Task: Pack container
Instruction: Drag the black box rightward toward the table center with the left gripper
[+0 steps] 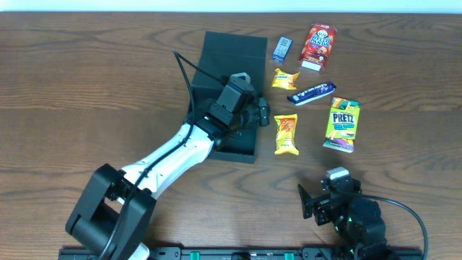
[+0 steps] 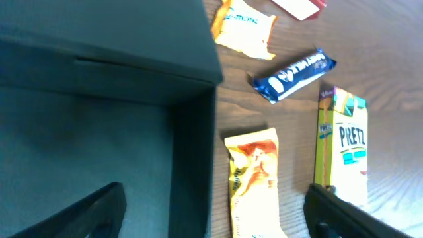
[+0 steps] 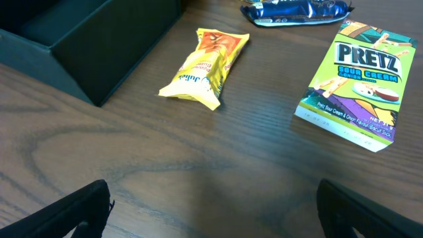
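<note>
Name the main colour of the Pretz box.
Lime green: the flat cardboard Pretz snack box shows clearest in the right wrist view.

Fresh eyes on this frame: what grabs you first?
The left arm stretched diagonally over the open black container mid-table, with the left pincer open and empty above the container's right wall. Next, the bright snacks scattered to the right, loudest of them the green Pretz box and, farther back, the red box. The right pincer sits open at the near edge.
</note>
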You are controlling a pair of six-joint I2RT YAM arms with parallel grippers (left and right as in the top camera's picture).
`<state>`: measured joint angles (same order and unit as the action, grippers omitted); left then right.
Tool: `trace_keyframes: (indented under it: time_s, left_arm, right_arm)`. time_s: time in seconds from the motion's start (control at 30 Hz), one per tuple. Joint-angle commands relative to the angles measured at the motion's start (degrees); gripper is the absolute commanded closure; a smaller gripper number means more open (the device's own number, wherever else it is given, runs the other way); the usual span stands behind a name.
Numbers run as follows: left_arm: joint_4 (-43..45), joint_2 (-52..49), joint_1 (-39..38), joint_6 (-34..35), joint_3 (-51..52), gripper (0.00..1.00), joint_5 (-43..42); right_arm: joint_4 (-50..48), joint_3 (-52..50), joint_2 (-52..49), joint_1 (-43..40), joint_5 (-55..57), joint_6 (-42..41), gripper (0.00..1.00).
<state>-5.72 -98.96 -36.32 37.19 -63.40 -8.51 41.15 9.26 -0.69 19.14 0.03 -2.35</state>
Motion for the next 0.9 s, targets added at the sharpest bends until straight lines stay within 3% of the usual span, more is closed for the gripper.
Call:
trace_keyframes:
  time_s: [0.0,0.13,0.37,0.53,0.7,0.8,0.87]
  left_arm:
    - [-0.07,1.88,1.92,-2.49,-1.27,0.03,1.42]
    - [-3.69,8.37,5.01,-8.7,-1.31,0.05,3.06]
    - [-17.77,19.21,11.39,-24.02,-1.31,0.05,20.22]
    - [-22.95,14.84,14.45,-33.62,-0.61,0.05,20.57]
    - [-24.17,6.97,14.62,-35.15,-0.5,0.0,20.57]
    - [-24.28,3.56,14.6,-35.47,-0.5,0.12,19.93]
    - [-24.17,2.12,14.62,-35.54,-0.52,0.28,18.51]
  right_arm:
    - [0.39,-0.09,0.2,-0.33,0.59,-0.39,0.01]
    - [0.39,-0.09,0.2,-0.33,0.59,-0.39,0.01]
    - [0.39,-0.09,0.2,-0.33,0.59,-0.39,0.01]
    - [0.39,-0.09,0.2,-0.33,0.59,-0.39,0.01]
    - [0.39,-0.09,0.2,-0.33,0.59,-0.39,0.01]
    - [0.39,-0.09,0.2,-0.33,0.59,-0.39,0.01]
    - [0.39,-0.09,0.2,-0.33,0.59,-0.39,0.01]
